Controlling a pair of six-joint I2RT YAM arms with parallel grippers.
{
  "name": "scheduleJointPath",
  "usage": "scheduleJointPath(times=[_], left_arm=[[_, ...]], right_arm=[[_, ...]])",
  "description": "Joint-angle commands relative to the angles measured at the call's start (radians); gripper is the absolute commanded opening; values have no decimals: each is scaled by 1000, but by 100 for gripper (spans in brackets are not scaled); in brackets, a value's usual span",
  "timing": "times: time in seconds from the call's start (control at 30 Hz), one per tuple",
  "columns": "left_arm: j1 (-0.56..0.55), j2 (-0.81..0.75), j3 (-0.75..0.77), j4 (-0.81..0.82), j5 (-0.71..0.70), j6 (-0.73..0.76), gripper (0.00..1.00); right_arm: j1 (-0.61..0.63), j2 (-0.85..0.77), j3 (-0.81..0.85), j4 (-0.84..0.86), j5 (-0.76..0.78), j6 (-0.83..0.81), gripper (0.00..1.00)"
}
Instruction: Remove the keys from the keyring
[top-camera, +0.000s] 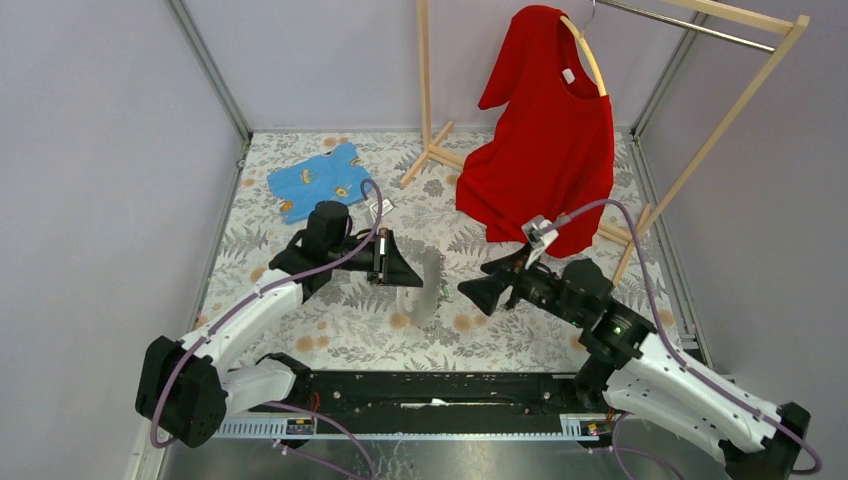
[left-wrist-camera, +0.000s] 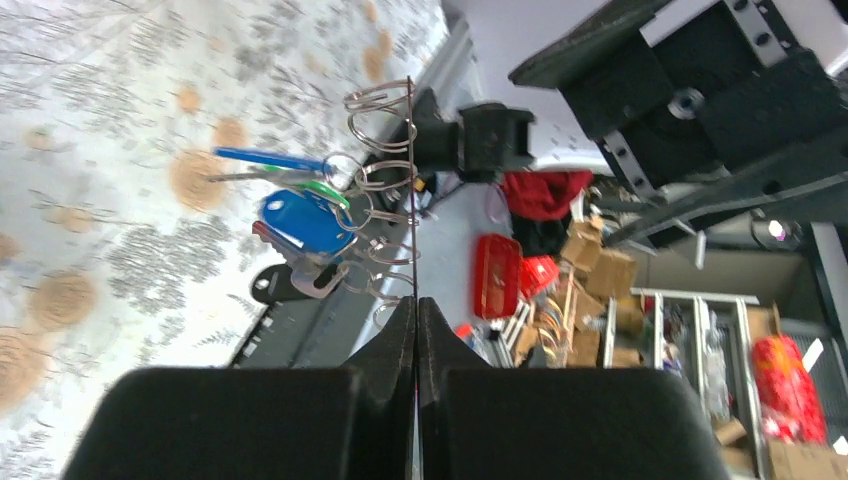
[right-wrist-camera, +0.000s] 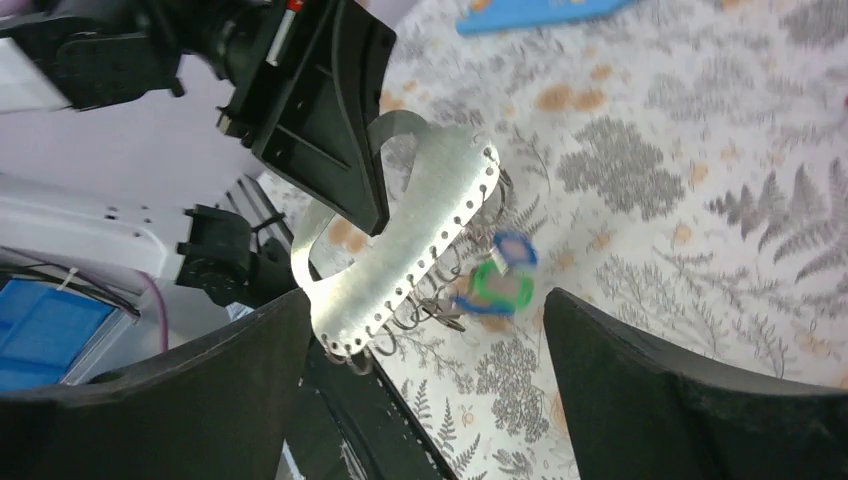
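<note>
Seemingly nothing is off yet. The keys (left-wrist-camera: 300, 220) all hang in one bunch from the wire rings (left-wrist-camera: 385, 170) along the edge of a thin metal plate (right-wrist-camera: 420, 220), which serves as the keyring. A couple have blue heads, one is rimmed in green, and a dark one sits lower down. The bunch overlaps too much to count them for certain. No loose key shows on the tabletop (top-camera: 520, 340) in any view, so I judge that the whole job is left to do. Each key must be worked off its ring.

The left jaws are pressed together on the plate, which appears edge-on in the left wrist view as a thin line running out from between them. They hold it in the air above the tabletop, between the two arms, with the rings and keys dangling from it.

The right jaws stand wide apart and hold nothing. In the right wrist view the plate and keys appear in the gap between the two fingers (right-wrist-camera: 640, 390) but beyond them, with no contact that I can see. The top view puts these jaws near the plate and facing it.
</note>
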Motion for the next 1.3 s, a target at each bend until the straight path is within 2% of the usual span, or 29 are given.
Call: scheduleJointPath(times=[0.0, 0.07, 0.27, 0.47, 0.67, 0.9, 1.27], left_arm=[[4, -51, 119, -135, 189, 8, 0], [4, -59, 140, -115, 218, -60, 0], [3, -109, 160, 158, 251, -391, 0], [3, -111, 249, 136, 223, -459, 0], [3, -102, 288, 182, 203, -536, 0], [2, -106, 330, 185, 185, -572, 0], [-5, -116, 344, 186, 166, -584, 0]], right_arm=[[-6, -134, -51, 111, -83, -128, 88], [-5, -188, -86, 185, -128, -133, 84], [-3, -260, -186, 356, -263, -154, 74], [3, -288, -160, 396, -370, -178, 69], [12, -310, -173, 451, -397, -251, 65], [56, -231, -156, 569, -439, -269, 56], [186, -118, -83, 522, -382, -415, 47]])
